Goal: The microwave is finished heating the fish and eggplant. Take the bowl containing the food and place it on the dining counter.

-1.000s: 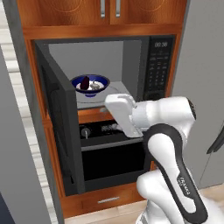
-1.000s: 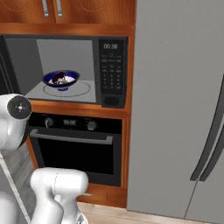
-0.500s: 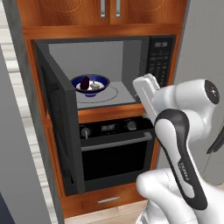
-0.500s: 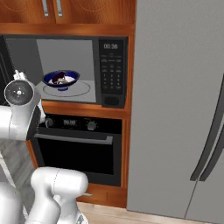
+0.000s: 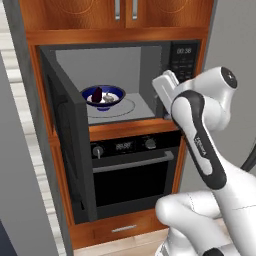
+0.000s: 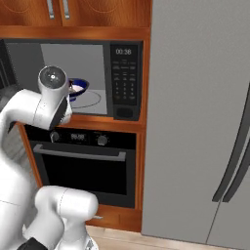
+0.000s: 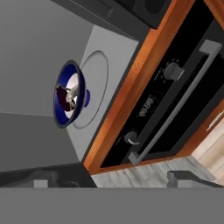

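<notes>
- So far, microwave [image 5: 115,90] door open; nothing removed.
- Bowl [image 5: 103,95] on the glass plate inside, eggplant [image 5: 97,93] and fish [image 5: 107,98] in it.
- End effector [image 5: 167,92] outside the cavity, holds nothing; jaw opening cannot be told.
- Remaining: reach, grasp, carry to dining counter.

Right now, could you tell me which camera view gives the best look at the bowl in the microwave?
The left base view: the bowl sits upright and unblocked on the microwave's glass plate, food visible inside. In the right base view the arm hides most of the bowl. The hand view shows it rolled sideways.
</notes>
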Tool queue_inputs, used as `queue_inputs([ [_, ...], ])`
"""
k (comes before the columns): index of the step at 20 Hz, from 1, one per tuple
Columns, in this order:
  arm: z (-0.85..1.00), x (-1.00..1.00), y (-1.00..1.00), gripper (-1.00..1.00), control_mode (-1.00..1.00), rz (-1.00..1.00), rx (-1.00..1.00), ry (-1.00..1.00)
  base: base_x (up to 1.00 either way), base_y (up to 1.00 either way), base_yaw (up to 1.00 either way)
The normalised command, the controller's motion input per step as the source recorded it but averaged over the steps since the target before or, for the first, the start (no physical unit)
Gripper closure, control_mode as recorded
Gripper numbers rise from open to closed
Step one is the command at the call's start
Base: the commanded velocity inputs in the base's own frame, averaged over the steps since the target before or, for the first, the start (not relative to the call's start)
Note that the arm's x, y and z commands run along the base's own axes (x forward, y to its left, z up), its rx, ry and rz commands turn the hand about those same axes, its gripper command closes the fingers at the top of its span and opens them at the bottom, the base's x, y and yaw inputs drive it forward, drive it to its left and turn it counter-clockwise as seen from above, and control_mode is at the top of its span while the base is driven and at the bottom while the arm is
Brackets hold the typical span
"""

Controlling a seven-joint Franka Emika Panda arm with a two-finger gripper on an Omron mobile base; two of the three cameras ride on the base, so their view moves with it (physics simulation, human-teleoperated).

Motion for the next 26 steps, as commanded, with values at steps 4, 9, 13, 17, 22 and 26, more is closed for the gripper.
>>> queue_inputs([
  [4, -0.18, 0.98, 0.19, -1.00, -1.00, 0.00, 0.00, 0.06, 0.00, 0.00, 0.00],
  [9, -0.41, 0.77, 0.67, -1.00, -1.00, 0.00, -0.01, 0.16, 0.00, 0.00, 0.00],
  [13, -0.14, 0.87, 0.33, -1.00, -1.00, 0.00, 0.00, 0.01, 0.00, 0.00, 0.00],
  [17, -0.07, 0.90, 0.20, -1.00, -1.00, 0.00, 0.00, 0.00, 0.00, 0.00, 0.00],
  [22, -0.29, 0.77, 0.22, -1.00, -1.00, 0.00, 0.00, 0.04, 0.00, 0.00, 0.00],
  [26, -0.39, 0.56, 0.19, -1.00, -1.00, -0.01, -0.01, 0.04, 0.00, 0.00, 0.00],
])
